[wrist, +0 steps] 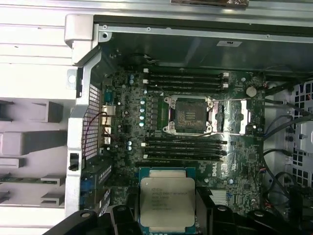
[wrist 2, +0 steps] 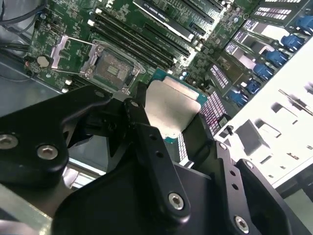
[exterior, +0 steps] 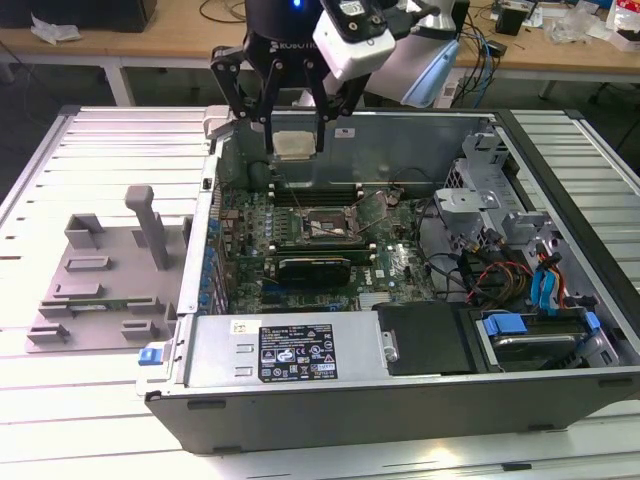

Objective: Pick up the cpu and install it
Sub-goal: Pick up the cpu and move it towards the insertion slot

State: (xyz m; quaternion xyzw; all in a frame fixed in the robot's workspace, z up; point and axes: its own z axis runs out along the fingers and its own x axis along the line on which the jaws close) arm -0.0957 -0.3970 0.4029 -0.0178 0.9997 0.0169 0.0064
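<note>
The gripper clamps the cpu by two opposite edges. The cpu hangs in the air above the open computer case. Pickup is complete. The socket stands open and empty, so installation is not yet done.

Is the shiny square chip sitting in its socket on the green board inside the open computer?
No. The cpu is not in the socket, which is empty; the gripper holds it above the green motherboard of the open computer case. The first wrist view shows this.
</note>
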